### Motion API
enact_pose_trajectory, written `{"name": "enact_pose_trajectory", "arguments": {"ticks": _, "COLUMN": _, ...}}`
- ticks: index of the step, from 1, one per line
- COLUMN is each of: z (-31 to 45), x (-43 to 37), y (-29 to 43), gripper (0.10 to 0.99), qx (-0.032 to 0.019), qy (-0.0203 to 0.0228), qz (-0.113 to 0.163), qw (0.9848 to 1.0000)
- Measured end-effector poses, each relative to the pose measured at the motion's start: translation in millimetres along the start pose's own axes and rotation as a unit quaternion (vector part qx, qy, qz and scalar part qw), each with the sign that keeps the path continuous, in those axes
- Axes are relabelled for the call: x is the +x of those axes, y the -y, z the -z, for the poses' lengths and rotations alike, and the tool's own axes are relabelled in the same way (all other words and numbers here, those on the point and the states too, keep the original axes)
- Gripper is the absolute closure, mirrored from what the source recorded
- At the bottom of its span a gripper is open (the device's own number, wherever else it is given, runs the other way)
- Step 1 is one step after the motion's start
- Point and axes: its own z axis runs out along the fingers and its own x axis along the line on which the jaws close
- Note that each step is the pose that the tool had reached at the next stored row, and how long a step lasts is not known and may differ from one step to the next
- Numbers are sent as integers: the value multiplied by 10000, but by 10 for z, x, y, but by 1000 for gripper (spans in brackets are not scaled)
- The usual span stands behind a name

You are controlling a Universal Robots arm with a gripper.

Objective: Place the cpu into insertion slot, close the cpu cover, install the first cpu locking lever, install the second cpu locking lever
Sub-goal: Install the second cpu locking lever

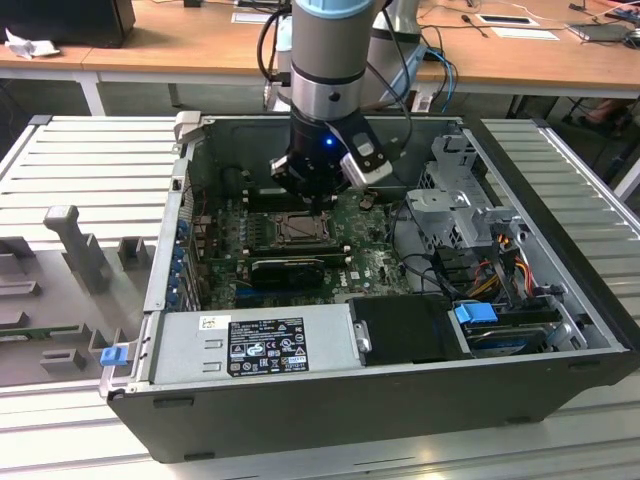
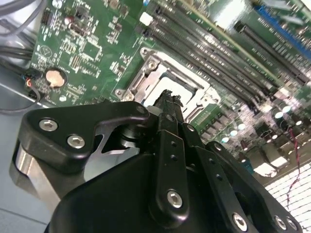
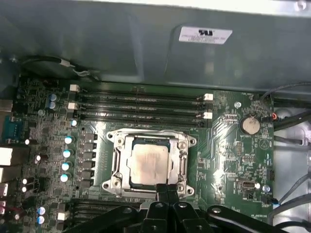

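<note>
Gripper (image 3: 166, 187) with fingers pressed together, empty, above cpu (image 3: 148, 165) under cpu cover (image 3: 183, 167); exterior view showing both.

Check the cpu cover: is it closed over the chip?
Closed: in the first wrist view the cpu cover lies flat around the cpu.

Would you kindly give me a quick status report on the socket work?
Gripper low at socket edge, fingers together, holding nothing visible. Cpu seated in insertion slot; cpu cover down around it. Nothing in the way.
</note>
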Motion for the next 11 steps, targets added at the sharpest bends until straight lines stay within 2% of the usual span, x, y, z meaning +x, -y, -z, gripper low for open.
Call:
{"name": "enact_pose_trajectory", "arguments": {"ticks": 5, "z": -20, "x": 7, "y": 97, "gripper": 980, "qx": -1, "qy": -1, "qz": -1, "qw": 10000}}
{"name": "enact_pose_trajectory", "arguments": {"ticks": 8, "z": -44, "x": 8, "y": 110, "gripper": 980, "qx": -43, "qy": -27, "qz": 23, "qw": 10000}}
{"name": "enact_pose_trajectory", "arguments": {"ticks": 11, "z": -68, "x": 17, "y": 157, "gripper": 980, "qx": -51, "qy": -38, "qz": 48, "qw": 10000}}
